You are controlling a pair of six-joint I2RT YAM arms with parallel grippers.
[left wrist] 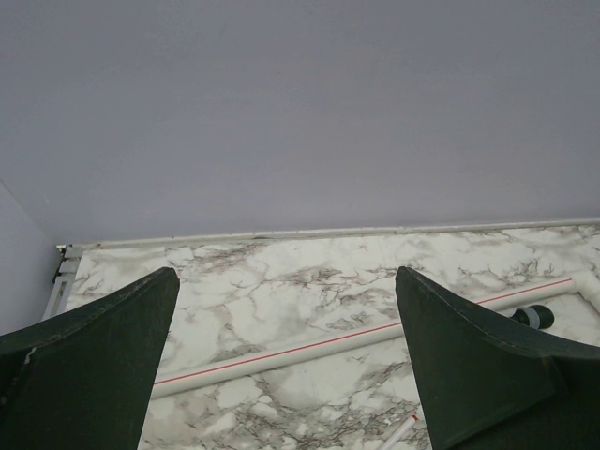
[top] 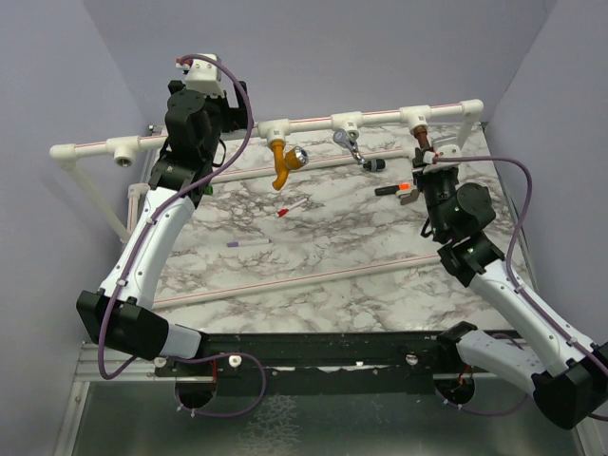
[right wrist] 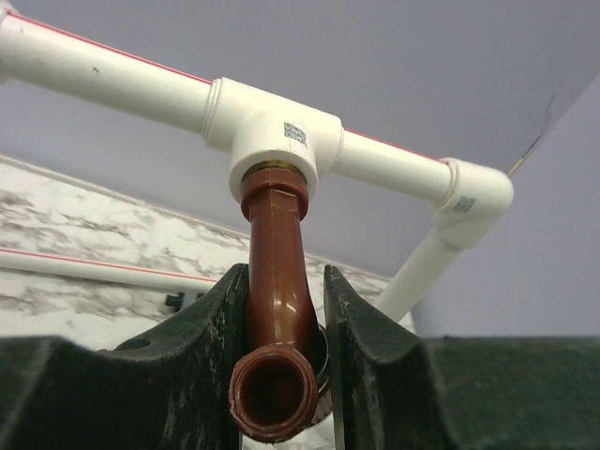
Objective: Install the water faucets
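left fingers [left wrist: 89,366] spread wide above marble table [left wrist: 281,281]; red-striped white pipe [left wrist: 328,343] lies across it.

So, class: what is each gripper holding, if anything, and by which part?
The right gripper clamps the dark brown faucet by its body, below the tee socket; the left gripper holds nothing.

the brown tap [right wrist: 277,309] is glossy, smooth plastic. the white pipe [right wrist: 112,80] is smooth plastic with a soft sheen. the right claw [right wrist: 286,277] looks matt, dark, faintly scuffed. the surface [top: 313,256] is smooth, marble-patterned. the orange tap [top: 278,169] has a knob [top: 299,157] shining like chrome.
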